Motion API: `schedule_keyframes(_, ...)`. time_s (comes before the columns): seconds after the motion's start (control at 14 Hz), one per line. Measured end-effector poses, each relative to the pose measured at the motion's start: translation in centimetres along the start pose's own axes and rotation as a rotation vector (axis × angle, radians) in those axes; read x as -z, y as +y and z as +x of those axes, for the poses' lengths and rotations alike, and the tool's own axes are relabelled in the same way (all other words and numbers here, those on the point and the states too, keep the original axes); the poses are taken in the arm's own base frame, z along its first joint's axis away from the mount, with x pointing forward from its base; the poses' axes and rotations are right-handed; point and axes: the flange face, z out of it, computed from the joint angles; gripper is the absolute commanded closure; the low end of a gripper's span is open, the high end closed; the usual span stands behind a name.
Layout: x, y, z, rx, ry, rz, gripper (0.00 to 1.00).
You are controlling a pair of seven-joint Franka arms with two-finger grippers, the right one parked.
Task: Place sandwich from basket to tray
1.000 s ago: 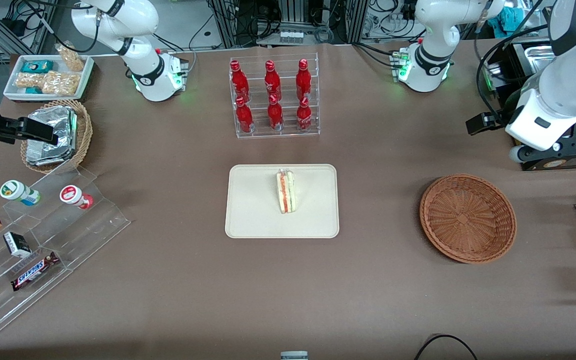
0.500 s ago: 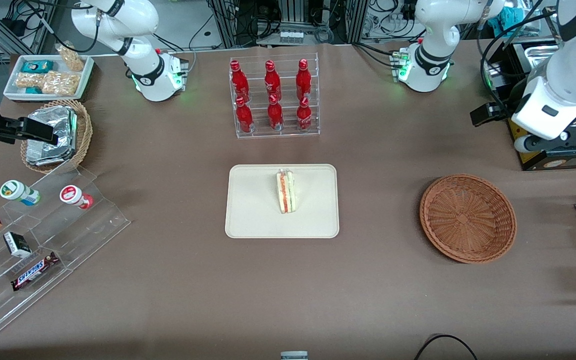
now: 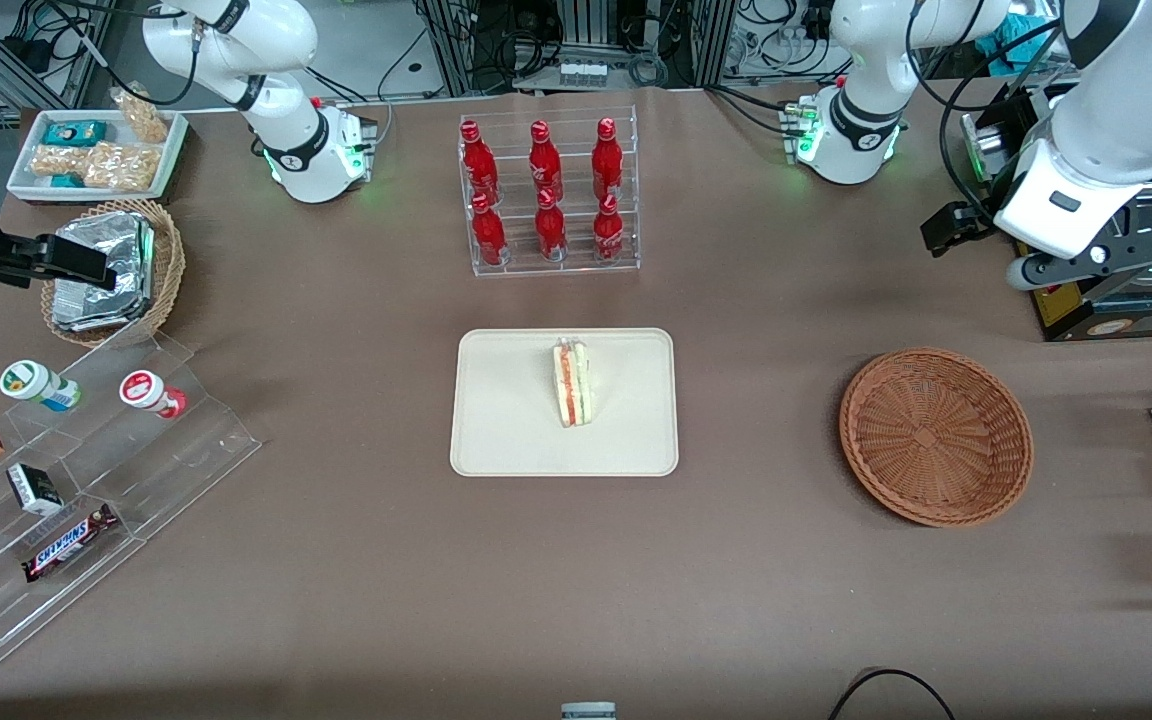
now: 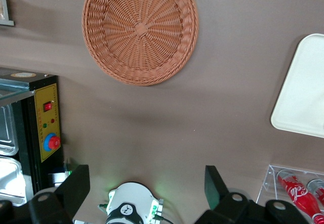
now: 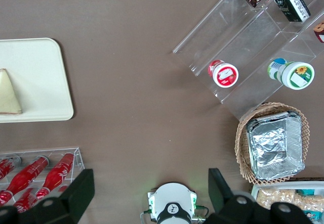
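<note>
The sandwich (image 3: 572, 383), a pale wedge with red and green filling, stands on its edge on the cream tray (image 3: 496, 440) at the table's middle. The reddish-brown basket (image 3: 936, 435) lies toward the working arm's end and holds nothing. My gripper (image 4: 146, 171) is open, its two black fingers (image 4: 76, 183) wide apart with nothing between them. It hangs high above the table, farther from the front camera than the basket (image 4: 140, 29), near the arm's own base (image 4: 131, 206). Its white hand (image 3: 1061, 205) shows in the front view. A corner of the tray (image 4: 304, 92) shows in the wrist view.
A clear rack of red bottles (image 3: 548, 195) stands farther from the front camera than the tray. A black box with a yellow panel and red button (image 4: 46, 128) sits beside the working arm. A tan basket of foil packets (image 3: 111, 270) and acrylic snack steps (image 3: 86, 450) lie toward the parked arm's end.
My gripper has drawn back from the front camera. The sandwich, tray and basket have not moved.
</note>
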Motion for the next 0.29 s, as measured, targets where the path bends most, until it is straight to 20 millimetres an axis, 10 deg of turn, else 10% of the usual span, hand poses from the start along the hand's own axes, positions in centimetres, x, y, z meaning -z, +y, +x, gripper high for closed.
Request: schedule_keyframes(0.29,-0.07,-0.25,0.41,0.005,-0.003,-0.005,0.00)
